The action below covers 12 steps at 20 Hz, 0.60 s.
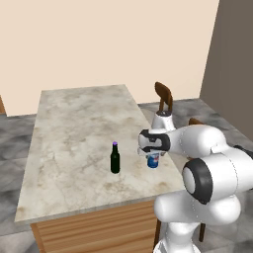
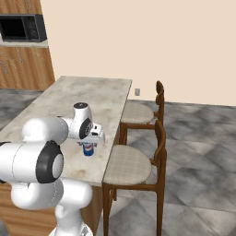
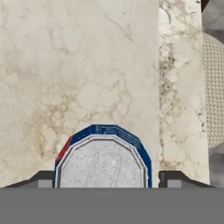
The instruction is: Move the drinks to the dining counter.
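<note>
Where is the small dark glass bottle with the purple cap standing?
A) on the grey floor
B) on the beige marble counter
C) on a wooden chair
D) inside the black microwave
B: the small dark glass bottle stands upright on the beige marble counter, beside the blue soda can.

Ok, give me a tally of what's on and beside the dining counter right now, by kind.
Bottles: 1, the dark bottle with a purple cap, standing on the dining counter.
Cans: 1, the blue soda can on the counter, under the gripper.
Chairs: 2, the near chair and the far chair.
Total: 4.
</note>
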### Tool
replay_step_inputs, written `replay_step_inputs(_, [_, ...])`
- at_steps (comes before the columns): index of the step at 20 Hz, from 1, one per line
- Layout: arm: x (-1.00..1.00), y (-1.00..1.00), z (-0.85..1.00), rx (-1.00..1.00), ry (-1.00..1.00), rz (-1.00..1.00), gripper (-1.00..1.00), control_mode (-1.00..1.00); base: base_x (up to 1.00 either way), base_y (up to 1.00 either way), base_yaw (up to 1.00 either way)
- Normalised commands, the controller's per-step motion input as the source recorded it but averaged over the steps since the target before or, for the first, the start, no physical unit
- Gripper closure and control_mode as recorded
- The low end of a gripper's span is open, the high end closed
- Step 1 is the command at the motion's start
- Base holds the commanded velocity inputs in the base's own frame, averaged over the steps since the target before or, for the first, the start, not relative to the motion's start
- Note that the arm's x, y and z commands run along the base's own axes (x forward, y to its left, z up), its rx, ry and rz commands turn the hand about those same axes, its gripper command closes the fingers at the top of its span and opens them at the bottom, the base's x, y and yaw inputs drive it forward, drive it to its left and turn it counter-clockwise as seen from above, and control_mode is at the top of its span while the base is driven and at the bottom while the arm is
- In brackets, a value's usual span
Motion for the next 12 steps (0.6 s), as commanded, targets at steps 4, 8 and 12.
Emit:
replay_step_inputs(4, [0.0, -0.01, 0.26, 0.0, 0.0, -0.03, -1.0, -1.0, 0.0, 0.0, 0.0])
replay_step_inputs(8, [-0.11, 0.0, 0.59, 0.0, -0.01, -0.08, -1.0, -1.0, 0.0, 0.0, 0.0])
replay_step_inputs(12, [-0.43, 0.0, 0.74, 0.0, -0.03, -0.09, -1.0, -1.0, 0.0, 0.0, 0.0])
